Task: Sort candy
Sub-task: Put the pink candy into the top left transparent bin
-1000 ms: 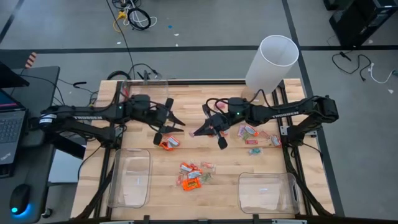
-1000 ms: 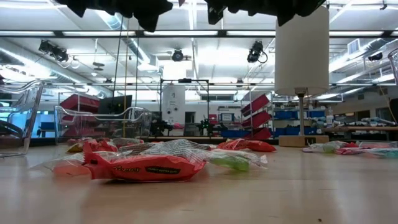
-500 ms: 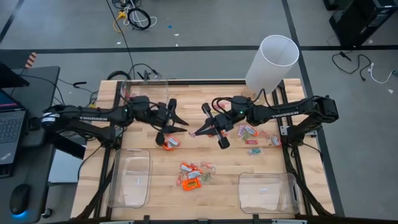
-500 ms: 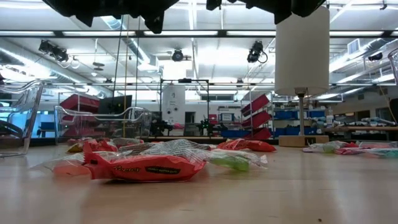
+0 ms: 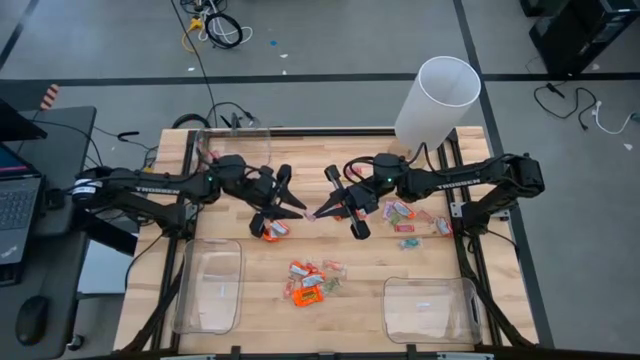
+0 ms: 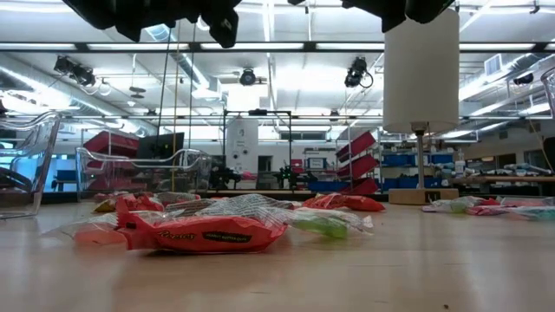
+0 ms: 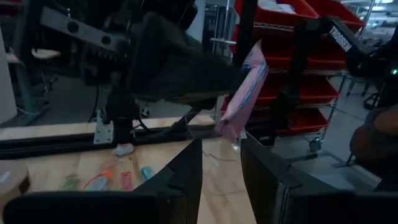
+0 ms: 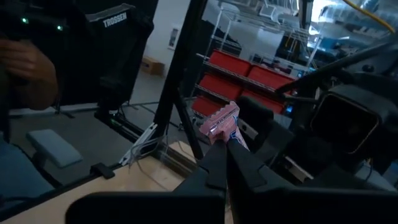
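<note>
While the right gripper [image 5: 314,215] pinches a pink-wrapped candy [image 8: 221,123] before the half-open left gripper [image 5: 297,207], clear plastic bins [image 5: 208,285] look unfilled.

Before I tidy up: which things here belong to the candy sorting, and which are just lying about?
Belongs:
pink candy in the right gripper
left gripper, open nearby
orange candy
candy pile
clear bins

Lying about:
white cylinder
floor cables
laptop
</note>
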Controlling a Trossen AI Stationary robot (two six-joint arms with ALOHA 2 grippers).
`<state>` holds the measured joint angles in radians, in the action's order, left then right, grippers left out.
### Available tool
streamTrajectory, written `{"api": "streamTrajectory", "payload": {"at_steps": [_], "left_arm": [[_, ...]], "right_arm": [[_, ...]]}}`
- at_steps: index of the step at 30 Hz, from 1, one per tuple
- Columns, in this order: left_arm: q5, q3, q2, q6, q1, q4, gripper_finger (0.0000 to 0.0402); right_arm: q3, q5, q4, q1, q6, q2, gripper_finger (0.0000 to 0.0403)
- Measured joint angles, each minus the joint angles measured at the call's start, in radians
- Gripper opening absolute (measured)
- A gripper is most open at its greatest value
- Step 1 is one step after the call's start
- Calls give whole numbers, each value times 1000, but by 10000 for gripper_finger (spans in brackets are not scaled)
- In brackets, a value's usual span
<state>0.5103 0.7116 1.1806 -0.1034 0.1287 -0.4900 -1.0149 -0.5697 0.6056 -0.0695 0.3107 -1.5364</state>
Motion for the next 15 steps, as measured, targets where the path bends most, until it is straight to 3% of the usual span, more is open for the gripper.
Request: {"api": "streamTrajectory", "payload": {"at_steps": [15], "left_arm": [[0,1,5,-39,0,-42,113]], "right_arm": [[0,0,6,-33,40,0,0]]}}
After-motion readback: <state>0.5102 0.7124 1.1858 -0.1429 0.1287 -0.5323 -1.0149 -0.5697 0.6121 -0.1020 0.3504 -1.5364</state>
